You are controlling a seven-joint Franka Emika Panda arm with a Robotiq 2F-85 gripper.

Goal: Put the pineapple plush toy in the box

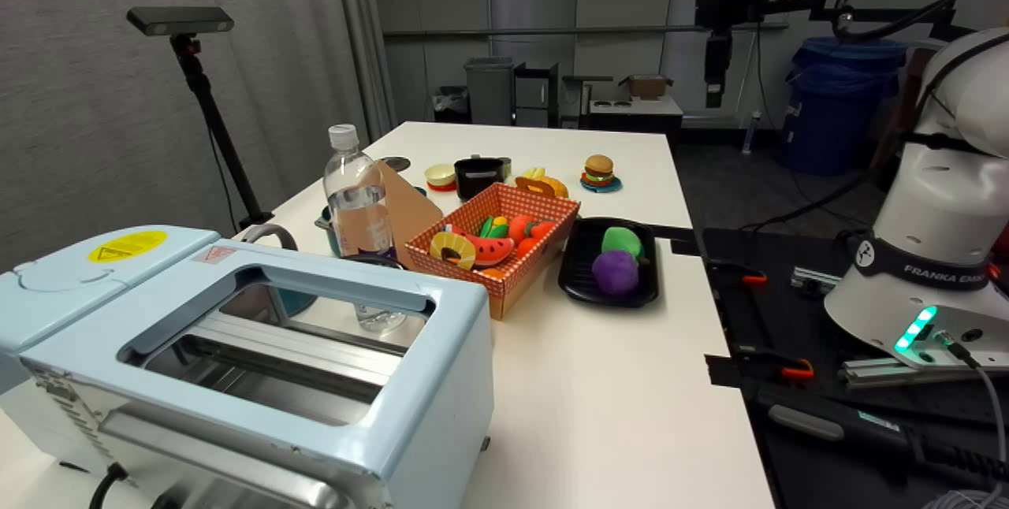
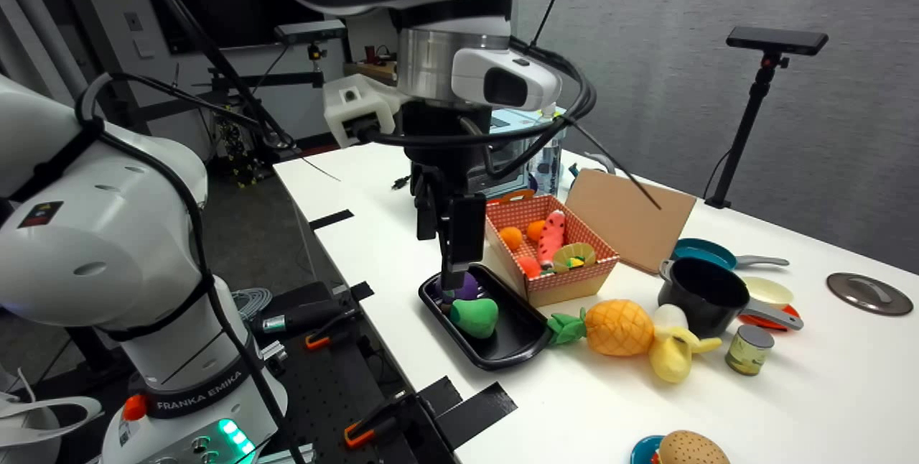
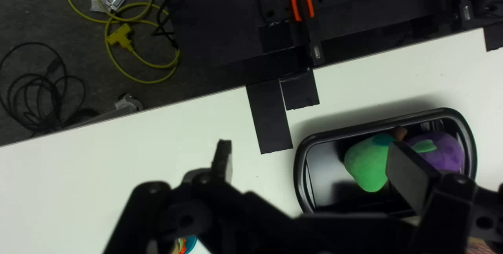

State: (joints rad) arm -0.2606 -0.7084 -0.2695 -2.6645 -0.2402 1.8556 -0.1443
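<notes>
- "FRANKA EMIKA" on arm base (image 2: 179, 360)
- gripper (image 3: 318, 170): jaws wide apart
- pineapple plush (image 2: 619, 327): on table (image 2: 826, 392), between black tray (image 2: 518, 317) and toy banana (image 2: 671, 362)
- box (image 2: 581, 279), toy fruit (image 2: 551, 235) inside: black tray between it and robot-side table edge

FRANKA EMIKA: white lettering on the black band (image 2: 208, 401) around the arm (image 2: 108, 291). Blue machine (image 1: 457, 383): yellow oval label (image 1: 128, 247) and triangle sign (image 1: 214, 254), their fine print unreadable from where I stand.

from opposite ends, both exterior views look across the same table (image 1: 615, 383), which the wrist view faces from above.
</notes>
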